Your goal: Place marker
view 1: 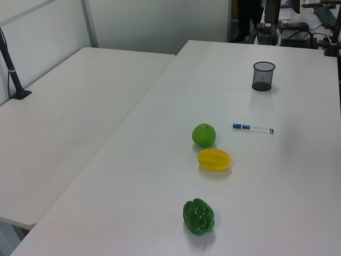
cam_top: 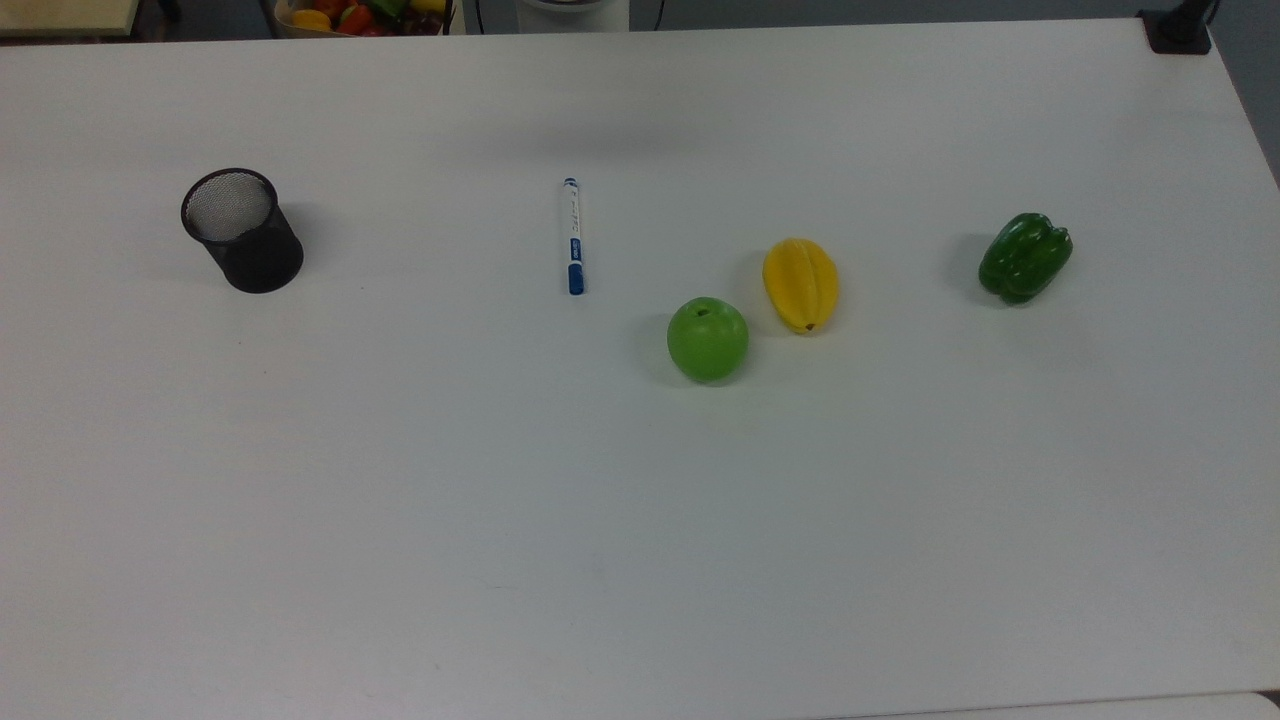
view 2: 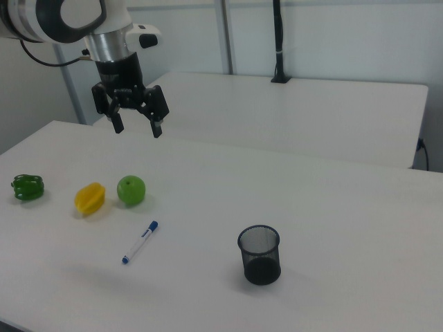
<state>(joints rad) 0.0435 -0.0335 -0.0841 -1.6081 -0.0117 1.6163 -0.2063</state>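
Hanging with fingers spread in the right view's upper left, the black two-finger gripper (view 2: 136, 126) must next descend onto the untouched slim white blue-capped marker (view 2: 139, 242).

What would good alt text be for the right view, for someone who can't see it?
A robot arm's open gripper hangs above a white table, holding nothing. Below lie a marker, a green apple, a yellow starfruit and a green pepper; a black mesh cup stands upright, apart from them.
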